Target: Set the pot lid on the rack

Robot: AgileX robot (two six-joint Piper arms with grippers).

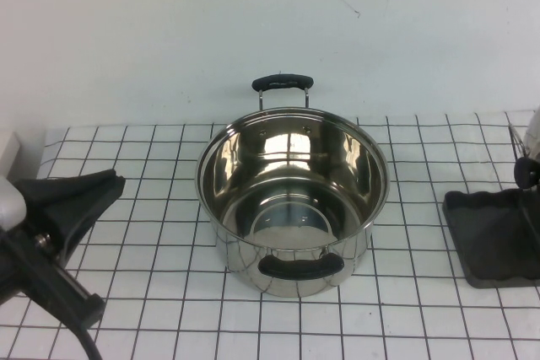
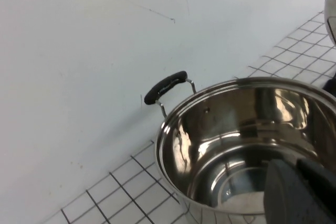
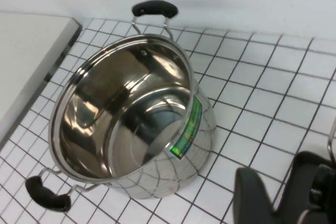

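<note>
Open pot (image 1: pixel 292 200) mid-table, bare tiles (image 1: pixel 152 292) around it, rack mat (image 1: pixel 494 238) right

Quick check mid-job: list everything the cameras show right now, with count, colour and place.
pot: one, shiny steel with two black handles, uncovered and empty, centre of the table.
pot lid: one, shiny steel; only an edge shows at the far right, above the mat, with a dark round part below it. Whether it rests on the rack cannot be told.
rack: one, dark grey mat at the right table edge; its rods are hard to make out.
table: one, white with a black grid.
wall: white, behind the table.
left gripper: one, black, low at the left, shut, holding nothing.
right gripper: one, black, right of the pot, seen only in its wrist view.
</note>
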